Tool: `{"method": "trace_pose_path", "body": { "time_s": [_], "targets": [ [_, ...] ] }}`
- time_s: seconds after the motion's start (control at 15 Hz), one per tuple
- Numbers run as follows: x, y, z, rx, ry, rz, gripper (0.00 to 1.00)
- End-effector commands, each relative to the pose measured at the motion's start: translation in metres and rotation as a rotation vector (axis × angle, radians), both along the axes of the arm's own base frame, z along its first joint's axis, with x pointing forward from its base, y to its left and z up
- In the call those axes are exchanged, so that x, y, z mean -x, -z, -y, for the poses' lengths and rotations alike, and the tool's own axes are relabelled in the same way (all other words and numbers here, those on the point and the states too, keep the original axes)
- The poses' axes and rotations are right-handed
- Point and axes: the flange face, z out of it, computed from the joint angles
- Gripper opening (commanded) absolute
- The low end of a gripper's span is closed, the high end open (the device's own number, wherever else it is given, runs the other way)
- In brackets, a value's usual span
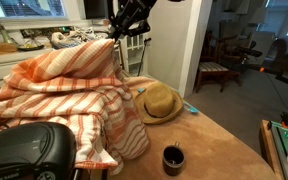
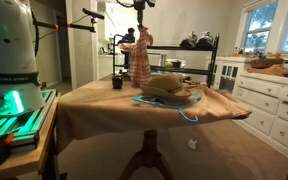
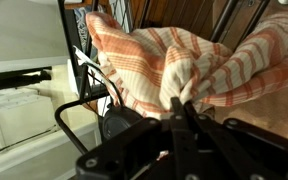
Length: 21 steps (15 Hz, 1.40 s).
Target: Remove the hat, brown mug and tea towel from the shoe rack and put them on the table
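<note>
Brown-clothed table point(image 2: 84, 108) with hat point(image 2: 167, 87) and mug point(image 2: 118, 81), hand point(image 3: 184, 104) clamped on hanging tea towel point(image 2: 141, 58)

Orange-striped tea towel point(image 2: 141, 62) hangs bunched near dark mug point(image 2: 118, 81); mug upright, straw hat point(image 2: 169, 87) crown-up, both on table point(image 2: 94, 108).

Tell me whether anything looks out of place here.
The orange-and-white striped tea towel is held up at one end by the claw, the rest still draped over the black rack beside the tan table. The woven straw hat and dark mug rest normally on it.
</note>
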Motion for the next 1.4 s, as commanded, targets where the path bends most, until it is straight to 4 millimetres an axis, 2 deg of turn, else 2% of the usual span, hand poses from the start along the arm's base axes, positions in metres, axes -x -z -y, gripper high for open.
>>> {"method": "trace_pose_path", "body": {
  "time_s": [0.0,0.6,1.07,1.33],
  "targets": [
    [0.018,0.002,0.029,-0.007,0.09,-0.023,0.01],
    [0.031,0.002,0.098,-0.116,0.387,0.002,0.01],
    [0.05,-0.003,0.129,-0.246,0.647,0.137,0.01],
    [0.068,0.015,0.143,-0.231,0.74,0.143,0.01]
  ]
}}
